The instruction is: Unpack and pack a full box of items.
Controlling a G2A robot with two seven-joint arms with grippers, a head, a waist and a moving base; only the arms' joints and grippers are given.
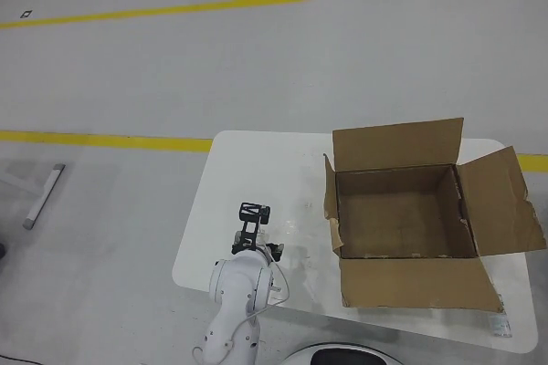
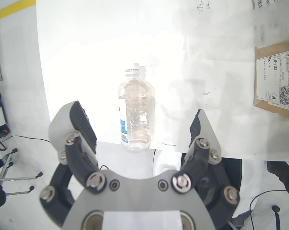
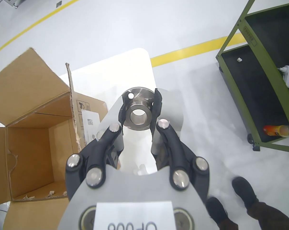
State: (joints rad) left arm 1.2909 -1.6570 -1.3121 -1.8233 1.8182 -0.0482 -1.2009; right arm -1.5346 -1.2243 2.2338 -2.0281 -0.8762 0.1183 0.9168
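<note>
- You are looking at a clear plastic bottle (image 2: 136,96) lying on its side on the desk (image 2: 87,37). Its neck is pointing away from the robot and its base is sitting right at the near edge. It is lying well apart from the open cardboard box (image 1: 397,146), likely as an unpacked item.
- Your left hand (image 2: 139,120) is hovering over the bottle with its fingers spread wide, one on each side of the body. The pads are lining up across the bottle's width, which suits a grasp or a release; you cannot tell which from here.
- Your right hand (image 3: 138,111) is clamping a flanged metal bushing (image 3: 137,118) by its sleeve. The bore is facing the wrist camera, probably so the round part is not rolling or slipping.
- That arm is hanging near the desk's end, beside the box's outer wall.
</note>
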